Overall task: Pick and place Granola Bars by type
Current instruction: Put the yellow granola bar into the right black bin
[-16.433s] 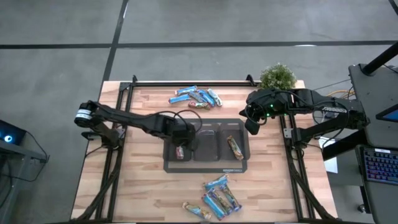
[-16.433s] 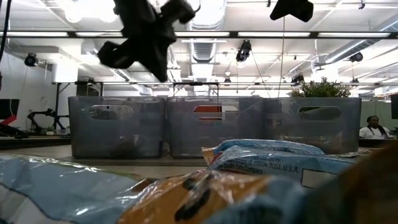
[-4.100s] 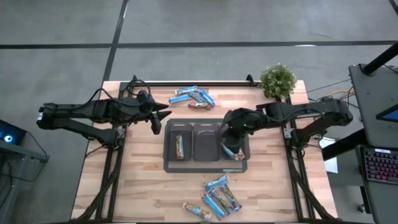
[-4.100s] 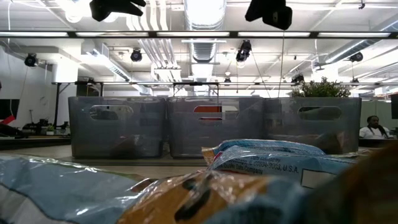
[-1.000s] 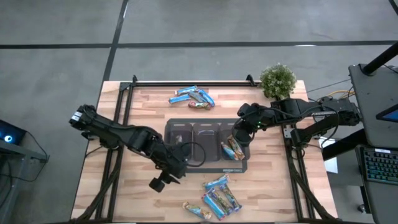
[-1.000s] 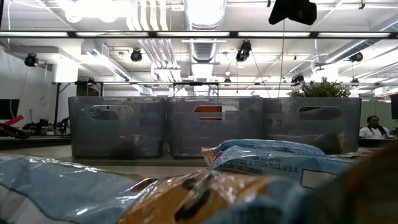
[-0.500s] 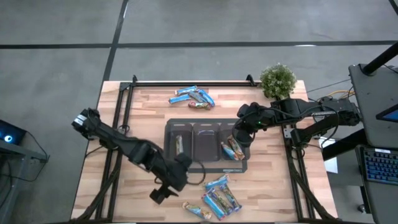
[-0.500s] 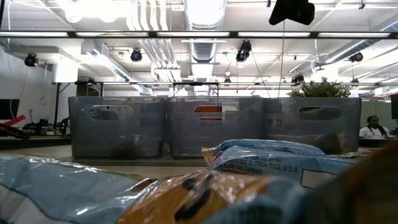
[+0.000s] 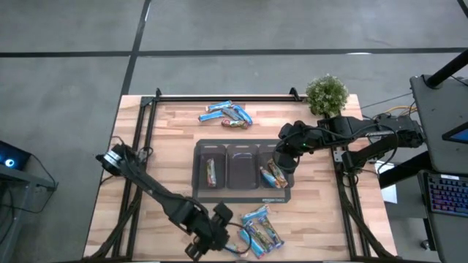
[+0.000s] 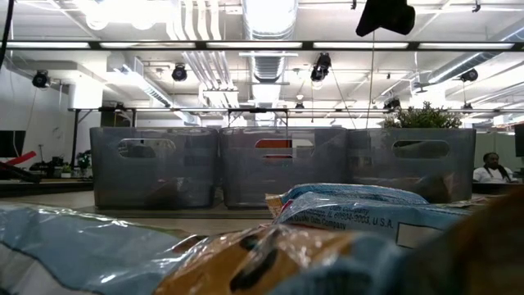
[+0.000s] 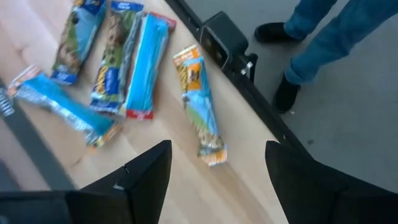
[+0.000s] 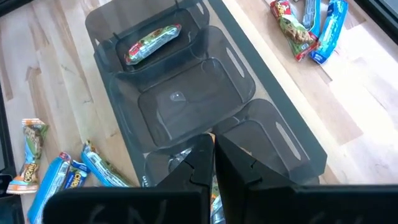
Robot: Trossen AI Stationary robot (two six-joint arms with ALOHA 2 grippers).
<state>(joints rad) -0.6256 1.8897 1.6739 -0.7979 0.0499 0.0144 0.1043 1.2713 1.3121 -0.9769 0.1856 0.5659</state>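
Left gripper [image 11: 214, 168] fingers spread above orange-brown bar [image 11: 199, 106] near table [image 11: 236, 186] edge; nudge risks knocking it off; right gripper [image 12: 214, 158] fingers pressed together over tray [image 12: 286, 134]

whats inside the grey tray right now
The tray has three compartments: one bar in the left, nothing in the middle, bars in the right, partly hidden under the shut right gripper.

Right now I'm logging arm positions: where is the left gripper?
In the high view, the left gripper hovers at the table's near edge, jaws open, beside the near pile of granola bars.
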